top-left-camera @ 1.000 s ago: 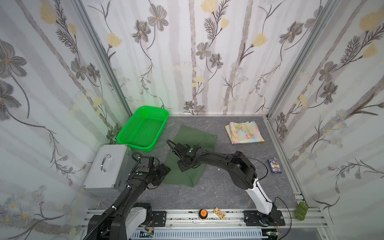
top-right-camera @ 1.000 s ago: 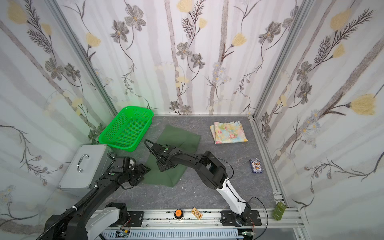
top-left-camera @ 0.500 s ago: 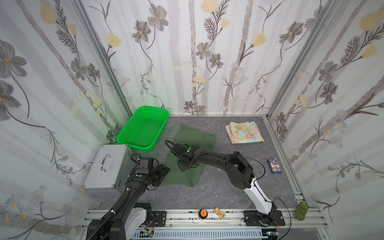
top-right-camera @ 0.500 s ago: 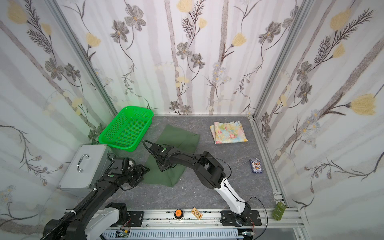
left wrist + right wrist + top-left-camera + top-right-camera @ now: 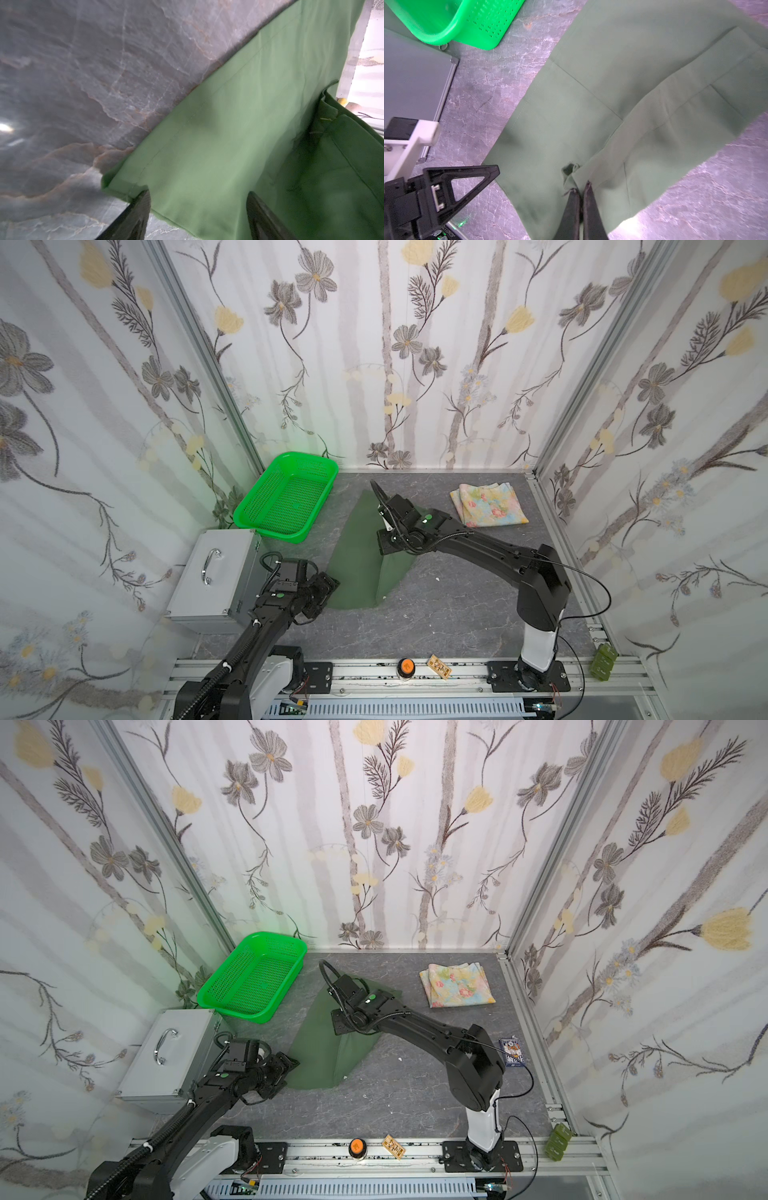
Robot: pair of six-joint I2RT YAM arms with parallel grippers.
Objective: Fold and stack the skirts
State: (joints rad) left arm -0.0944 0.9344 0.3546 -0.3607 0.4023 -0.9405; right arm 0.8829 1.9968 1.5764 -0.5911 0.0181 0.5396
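The dark olive green skirt [image 5: 357, 560] [image 5: 316, 1052] lies in the middle of the table, and its right part is pulled up into a tent. My right gripper [image 5: 580, 186] is shut on a pinch of that cloth at the top of the raised fold, under the right wrist [image 5: 399, 526]. My left gripper [image 5: 198, 192] [image 5: 330, 587] stands open at the skirt's near left corner [image 5: 116, 182], its fingers wide apart on either side of the cloth. The flowered pastel skirt [image 5: 488, 506] [image 5: 457, 984] lies folded at the back right.
A bright green mesh basket [image 5: 305, 456] [image 5: 274, 935] stands at the back left. A silver metal case [image 5: 216, 572] [image 5: 166, 1052] sits beside the left arm. A small card box [image 5: 511, 1050] lies by the right wall, and an orange button [image 5: 406, 666] sits on the front rail.
My right gripper has shut on the olive skirt and drawn it up and to the right, tenting the cloth. The left gripper has stayed at the skirt's near corner.
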